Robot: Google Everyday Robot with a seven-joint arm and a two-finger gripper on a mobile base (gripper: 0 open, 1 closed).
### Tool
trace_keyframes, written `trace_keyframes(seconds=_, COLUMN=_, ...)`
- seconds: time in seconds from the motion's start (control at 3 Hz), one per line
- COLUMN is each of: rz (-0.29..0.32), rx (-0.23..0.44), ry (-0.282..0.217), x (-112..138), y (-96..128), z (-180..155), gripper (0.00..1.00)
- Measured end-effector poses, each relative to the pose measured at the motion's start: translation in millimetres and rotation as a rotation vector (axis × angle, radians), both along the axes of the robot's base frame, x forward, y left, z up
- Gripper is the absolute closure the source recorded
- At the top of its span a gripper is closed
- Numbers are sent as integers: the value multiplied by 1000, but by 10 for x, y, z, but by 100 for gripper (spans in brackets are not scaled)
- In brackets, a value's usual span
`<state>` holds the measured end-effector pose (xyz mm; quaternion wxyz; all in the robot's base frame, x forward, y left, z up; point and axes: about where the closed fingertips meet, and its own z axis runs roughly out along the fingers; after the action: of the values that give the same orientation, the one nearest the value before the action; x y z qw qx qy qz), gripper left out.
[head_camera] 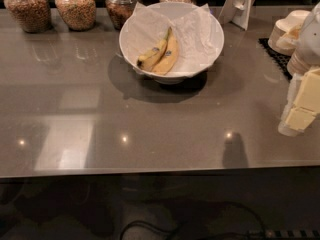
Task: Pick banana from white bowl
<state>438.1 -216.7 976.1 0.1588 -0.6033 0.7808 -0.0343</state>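
The robot's white and pale-yellow gripper point(302, 106) enters from the right edge, which cuts most of it off. It hangs above the right end of the glossy grey stone countertop point(150, 129), well apart from the fruit. I cannot tell how far open it is or whether it holds anything. Part of it stands in front of the stacked small cream bowls point(289, 29), which sit on a black ridged mat point(274, 54), so their number is hard to make out.

The slim yellow banana point(151, 55), with a dark brownish-green end and a small dark sticker, lies inside the wide round white bowl point(131, 54), on its crinkled white paper lining point(192, 34). It touches a second, plumper yellow banana point(170, 59) on its right, which makes two bananas in all.

Four round glass jars point(75, 6) of brown grainy filling line the back edge, their tops cut off. The fourth is half hidden behind the bowl. A slanted white stand point(241, 4) rises out of view to the right of the bowl. Below the counter all is dark, and only a black cable point(150, 228) shows faintly.
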Motion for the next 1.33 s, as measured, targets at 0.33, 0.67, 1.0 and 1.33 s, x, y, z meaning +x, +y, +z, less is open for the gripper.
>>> trace_keyframes(seconds=0.33, rz=0, rx=0, ry=0, x=0, y=0, z=0, gripper=0)
trace_keyframes(seconds=0.67, rz=37, rx=27, ry=-73, x=122, y=67, z=18, gripper=0)
trace_keyframes(seconds=1.0, rz=164, rx=93, ry=-196, x=482, y=333, z=68, gripper=0)
trace_keyframes(seconds=1.33, rz=335, rx=160, ry=-270, x=850, y=715, z=77, gripper=0)
